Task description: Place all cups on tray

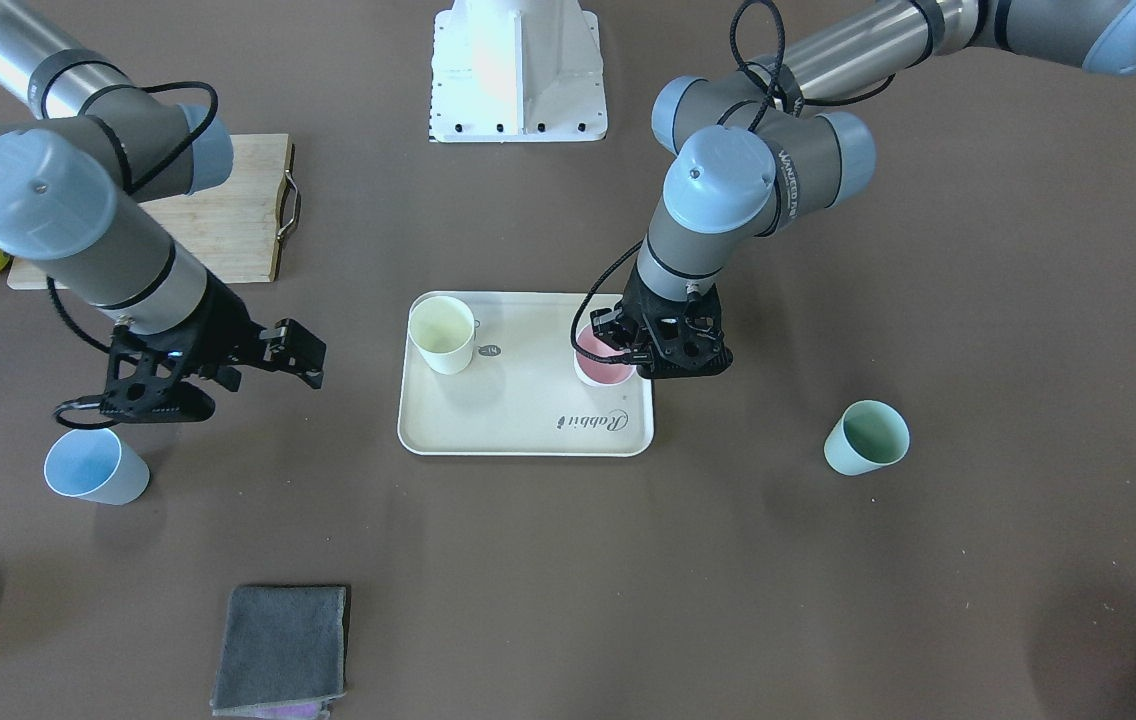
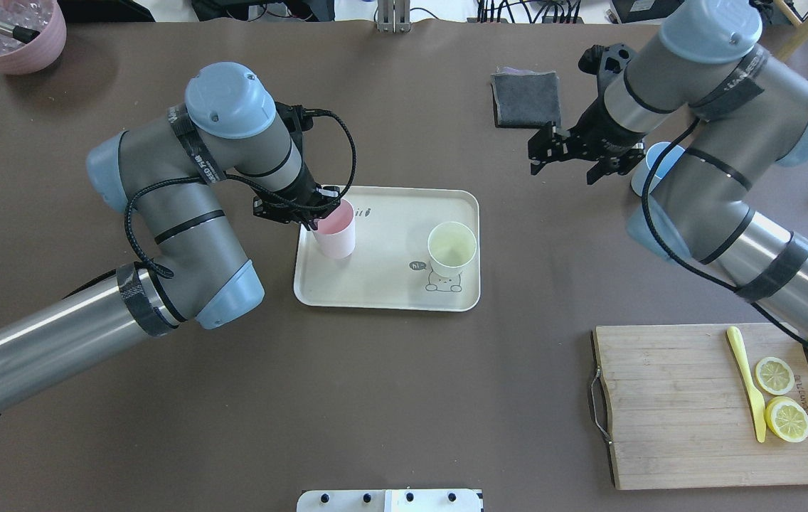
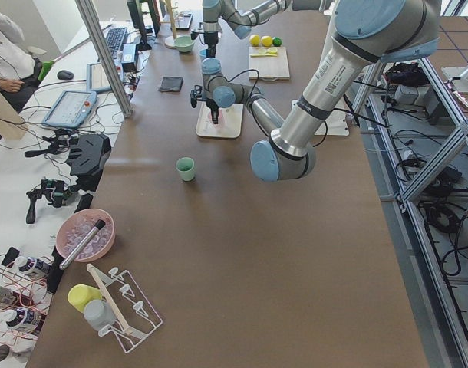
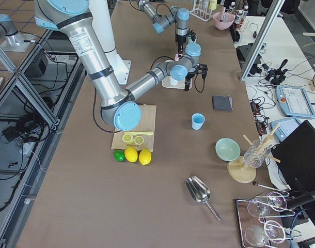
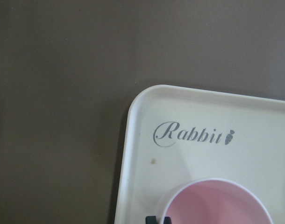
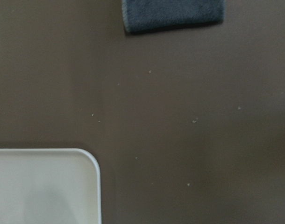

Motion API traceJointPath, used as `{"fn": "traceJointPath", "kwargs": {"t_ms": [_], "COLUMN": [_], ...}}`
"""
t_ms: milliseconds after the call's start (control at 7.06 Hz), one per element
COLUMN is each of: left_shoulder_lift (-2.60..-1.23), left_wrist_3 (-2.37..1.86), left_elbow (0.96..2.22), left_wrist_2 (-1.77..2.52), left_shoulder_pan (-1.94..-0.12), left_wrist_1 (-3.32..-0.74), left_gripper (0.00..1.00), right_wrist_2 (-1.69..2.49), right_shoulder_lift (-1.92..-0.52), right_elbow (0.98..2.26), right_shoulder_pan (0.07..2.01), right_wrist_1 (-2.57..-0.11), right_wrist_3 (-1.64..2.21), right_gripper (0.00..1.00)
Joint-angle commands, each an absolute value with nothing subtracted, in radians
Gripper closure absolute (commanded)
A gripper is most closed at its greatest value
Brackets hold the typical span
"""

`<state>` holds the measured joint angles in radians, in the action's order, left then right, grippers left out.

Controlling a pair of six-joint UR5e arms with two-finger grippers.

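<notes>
Evidently setting pink cup (image 2: 336, 238) on tray (image 2: 383, 267) with left claw (image 2: 317, 215) clamped on its rim; next, let go, lift straight clear.

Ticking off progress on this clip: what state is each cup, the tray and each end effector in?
Tray: holds two cups.
Pale yellow cup: upright on tray.
Pink cup: upright on tray.
Light blue cup: upright, off tray.
Mint green cup: upright, off tray.
Left end effector: at pink cup's rim, grip unclear.
Right end effector: open, empty.
</notes>
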<state>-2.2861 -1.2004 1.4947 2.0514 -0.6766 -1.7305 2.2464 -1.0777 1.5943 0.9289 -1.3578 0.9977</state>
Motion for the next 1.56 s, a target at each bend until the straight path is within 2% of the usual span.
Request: {"fn": "traceJointPath", "kwargs": {"t_ms": [0, 425, 709, 850, 1134, 1417], "left_shoulder_lift": [-2.287, -2.278, -2.238, -2.238, -2.22, -2.143], "left_wrist_3": [-1.195, -1.085, -1.005, -1.003, -0.982, -0.75], "left_elbow": [1.482, 1.479, 1.479, 1.479, 1.48, 1.483], "left_wrist_2": [2.049, 2.052, 2.06, 2.06, 2.063, 2.088], "left_shoulder_pan": [-0.678, -0.774, -0.836, -0.839, -0.877, -0.951], "left_wrist_1": [-1.741, -1.727, -1.727, -1.727, -1.726, -1.727], "left_gripper": [0.03, 0.02, 0.02, 0.02, 0.02, 0.02], "right_wrist_2": [2.305, 2.303, 2.298, 2.296, 2.296, 2.302], "right_shoulder_lift": [-1.085, -1.112, -1.147, -1.16, -1.174, -1.125], "right_elbow": [1.464, 1.344, 1.331, 1.33, 1.331, 1.366], "right_shoulder_pan": [1.076, 1.131, 1.114, 1.094, 1.077, 1.039], "right_wrist_1": [-1.384, -1.375, -1.37, -1.37, -1.368, -1.37], "right_wrist_3": [0.766, 0.57, 0.569, 0.569, 0.571, 0.682], "right_gripper": [0.0, 0.0, 0.02, 0.14, 1.0, 1.0]}}
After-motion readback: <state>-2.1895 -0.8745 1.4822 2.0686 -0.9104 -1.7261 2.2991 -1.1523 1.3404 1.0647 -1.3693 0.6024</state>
